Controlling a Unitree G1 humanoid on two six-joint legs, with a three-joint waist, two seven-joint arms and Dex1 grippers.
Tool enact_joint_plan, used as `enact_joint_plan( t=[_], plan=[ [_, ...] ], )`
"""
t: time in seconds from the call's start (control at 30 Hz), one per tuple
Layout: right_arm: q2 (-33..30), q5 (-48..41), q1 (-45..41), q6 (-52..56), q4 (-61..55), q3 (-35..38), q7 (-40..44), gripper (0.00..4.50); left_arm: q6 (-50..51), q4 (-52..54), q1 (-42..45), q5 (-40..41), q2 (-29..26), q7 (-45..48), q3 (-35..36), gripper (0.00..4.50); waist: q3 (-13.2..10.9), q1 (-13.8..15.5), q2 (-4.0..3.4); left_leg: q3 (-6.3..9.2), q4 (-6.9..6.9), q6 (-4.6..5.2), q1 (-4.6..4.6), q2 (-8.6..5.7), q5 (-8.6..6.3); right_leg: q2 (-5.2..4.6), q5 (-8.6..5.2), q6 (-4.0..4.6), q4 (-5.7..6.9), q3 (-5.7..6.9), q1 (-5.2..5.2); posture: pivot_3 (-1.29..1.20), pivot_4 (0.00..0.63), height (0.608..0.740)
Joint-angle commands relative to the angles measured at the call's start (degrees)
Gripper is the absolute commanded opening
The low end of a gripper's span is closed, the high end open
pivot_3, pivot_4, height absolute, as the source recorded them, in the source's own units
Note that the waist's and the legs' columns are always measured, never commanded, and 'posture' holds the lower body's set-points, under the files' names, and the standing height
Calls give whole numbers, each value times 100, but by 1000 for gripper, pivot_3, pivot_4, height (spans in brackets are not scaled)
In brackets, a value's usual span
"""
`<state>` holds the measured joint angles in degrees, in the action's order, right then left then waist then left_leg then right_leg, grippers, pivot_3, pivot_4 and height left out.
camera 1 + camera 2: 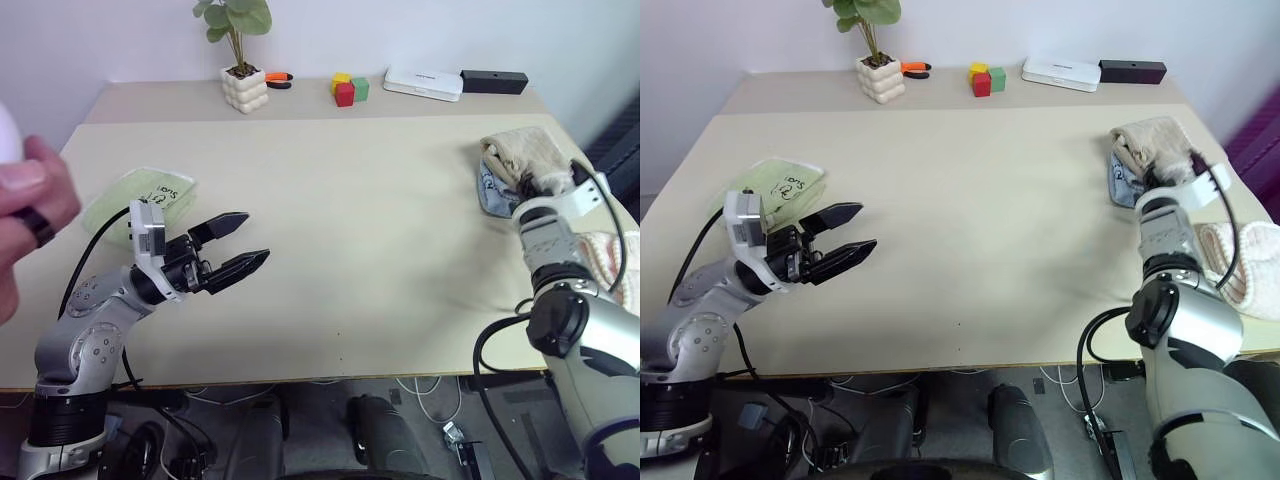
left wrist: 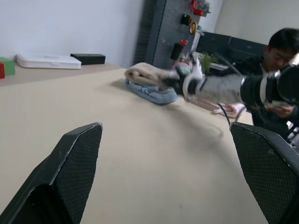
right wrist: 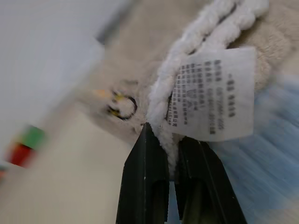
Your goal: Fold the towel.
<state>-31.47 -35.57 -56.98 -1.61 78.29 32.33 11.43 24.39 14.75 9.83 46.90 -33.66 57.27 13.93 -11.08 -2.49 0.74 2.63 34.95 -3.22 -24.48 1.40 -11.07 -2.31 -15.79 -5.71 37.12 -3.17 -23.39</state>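
The towel (image 1: 520,150) is a beige terry bundle lying on a folded light blue towel (image 1: 492,192) at the table's right side. In the right wrist view its whitish corded hem (image 3: 187,56) and a white printed tag (image 3: 215,93) lie right at my right gripper (image 3: 170,140), which is shut with the hem pinched between its black fingers. My left gripper (image 1: 245,243) hovers open over the left middle of the table (image 1: 360,220), far from the towel, with nothing between its fingers.
A light green towel (image 1: 140,197) lies at the left. A cream knitted cloth (image 1: 610,255) lies at the right edge. Along the back stand a potted plant (image 1: 245,88), coloured blocks (image 1: 350,89), a white box (image 1: 423,83) and a black box (image 1: 494,81). A person's hand (image 1: 25,210) shows at far left.
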Motion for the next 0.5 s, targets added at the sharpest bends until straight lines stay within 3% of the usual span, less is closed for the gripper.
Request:
enact_joint_plan(
  t=[0.03, 0.23, 0.33, 0.5],
  plan=[
    [101, 274, -31, 70, -147, 2, -97, 33, -10, 197, 12, 74, -125, 7, 181, 4500, 0, -31, 0, 0, 0, 0, 0, 0, 0, 1, 0, 0, 1, 0, 0, 0, 150, 740],
    [154, 262, -170, 200, -212, 262, 89, 33, -33, 234, 39, 54, -106, -51, 138, 4500, 0, -26, 0, 2, 0, 0, 7, 1, 0, 3, 1, -2, 4, 0, 5, 0, 150, 740],
    [97, 235, -221, 275, -218, 385, 142, 1024, -45, 247, 39, 49, -70, -64, 92, 4500, 0, -21, 0, 2, 1, 0, 7, 1, 0, 3, 1, -1, 4, 0, 6, 0, 150, 740],
    [30, 318, -243, 255, -242, 464, 159, 3529, -43, 260, 20, 46, -68, -77, 126, 4500, 0, -19, 0, 2, 1, 0, 7, 1, 0, 3, 1, -2, 4, 0, 6, 0, 150, 740]
  ],
)
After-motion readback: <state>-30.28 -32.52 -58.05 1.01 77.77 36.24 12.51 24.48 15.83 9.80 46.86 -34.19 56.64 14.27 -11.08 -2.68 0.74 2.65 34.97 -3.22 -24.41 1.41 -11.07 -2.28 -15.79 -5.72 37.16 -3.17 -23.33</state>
